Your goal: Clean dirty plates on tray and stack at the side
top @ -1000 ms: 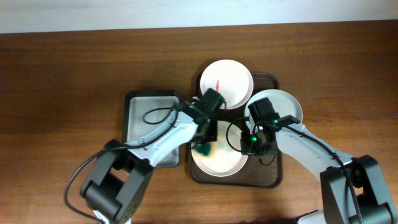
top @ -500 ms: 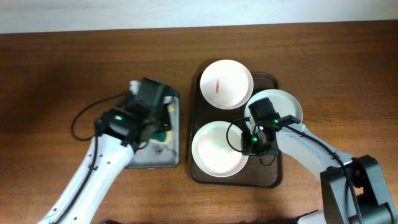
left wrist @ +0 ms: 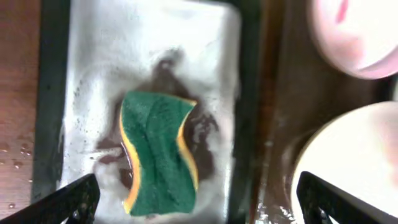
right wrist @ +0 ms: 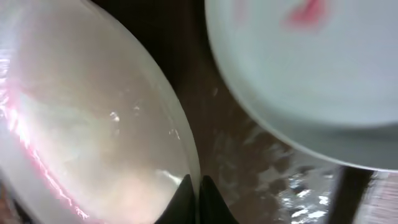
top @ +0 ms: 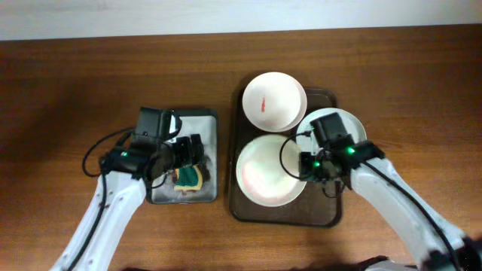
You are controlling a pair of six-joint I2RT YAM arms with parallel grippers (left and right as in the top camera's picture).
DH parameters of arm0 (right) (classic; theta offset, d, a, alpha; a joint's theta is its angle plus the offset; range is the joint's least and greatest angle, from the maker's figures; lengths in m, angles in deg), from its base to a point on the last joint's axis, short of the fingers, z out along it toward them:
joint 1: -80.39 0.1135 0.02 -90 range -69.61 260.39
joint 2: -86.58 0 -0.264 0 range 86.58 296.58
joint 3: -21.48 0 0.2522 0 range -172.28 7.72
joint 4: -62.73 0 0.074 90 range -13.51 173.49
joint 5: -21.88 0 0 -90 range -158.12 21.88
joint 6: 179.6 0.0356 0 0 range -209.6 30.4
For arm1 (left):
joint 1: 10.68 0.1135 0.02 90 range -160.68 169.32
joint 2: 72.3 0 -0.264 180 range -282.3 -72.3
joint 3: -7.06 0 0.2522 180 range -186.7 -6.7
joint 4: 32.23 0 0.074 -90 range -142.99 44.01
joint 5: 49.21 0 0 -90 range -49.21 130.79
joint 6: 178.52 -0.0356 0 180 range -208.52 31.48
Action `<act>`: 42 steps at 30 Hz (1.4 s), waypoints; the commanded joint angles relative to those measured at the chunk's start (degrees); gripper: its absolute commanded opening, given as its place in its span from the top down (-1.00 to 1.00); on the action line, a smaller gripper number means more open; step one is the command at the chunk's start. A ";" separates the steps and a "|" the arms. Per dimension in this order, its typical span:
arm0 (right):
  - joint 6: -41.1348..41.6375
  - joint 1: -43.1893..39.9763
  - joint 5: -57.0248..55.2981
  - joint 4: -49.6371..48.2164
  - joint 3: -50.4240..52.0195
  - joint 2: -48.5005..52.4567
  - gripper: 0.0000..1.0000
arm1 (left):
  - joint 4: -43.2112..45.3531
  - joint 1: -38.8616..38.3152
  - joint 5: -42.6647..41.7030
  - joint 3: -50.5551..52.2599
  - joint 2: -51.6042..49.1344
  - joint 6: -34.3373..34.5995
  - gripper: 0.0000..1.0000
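Two white dirty plates lie on the dark brown tray (top: 324,214); a third is held up just above it. The back plate (top: 273,102) carries a red smear (right wrist: 305,14). The right plate (top: 352,122) is partly under my right arm. My right gripper (top: 304,165) is shut on the right rim of the front plate (top: 267,172), one finger on each side of the rim (right wrist: 198,198); that plate (right wrist: 81,124) looks wet and glossy. My left gripper (top: 192,159) stands open above a green and yellow sponge (left wrist: 158,152), whose lower end lies between the wide-spread fingertips (left wrist: 71,200) without touching either.
The sponge (top: 188,177) lies in suds on the smaller grey metal tray (top: 162,124) with a black rim, left of the brown tray. The brown tray's floor (right wrist: 249,143) is wet. Bare wooden table (top: 90,75) surrounds both trays.
My left gripper carried the sponge from the front plate to the grey tray and has opened, leaving it there. My right gripper, still on the front plate's rim, has lifted that plate slightly.
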 commanded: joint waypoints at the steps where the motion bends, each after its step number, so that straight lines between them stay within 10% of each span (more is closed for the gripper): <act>1: -0.44 0.00 -12.39 0.98 -1.66 -9.29 0.92 | -1.77 0.26 -1.25 -1.14 4.09 -0.72 -0.99; 8: -2.10 1.97 -24.35 1.92 -1.66 -15.80 0.92 | -1.81 0.26 -1.27 -1.14 4.13 -0.70 -0.99; 21: -5.95 41.29 -77.90 1.70 -1.66 -15.78 0.92 | -1.81 0.26 -1.27 -1.14 4.13 -0.70 -0.99; 42: -13.46 44.35 -82.88 1.66 -1.66 -15.78 0.92 | -1.81 0.26 -1.27 -1.14 4.13 -0.72 -0.99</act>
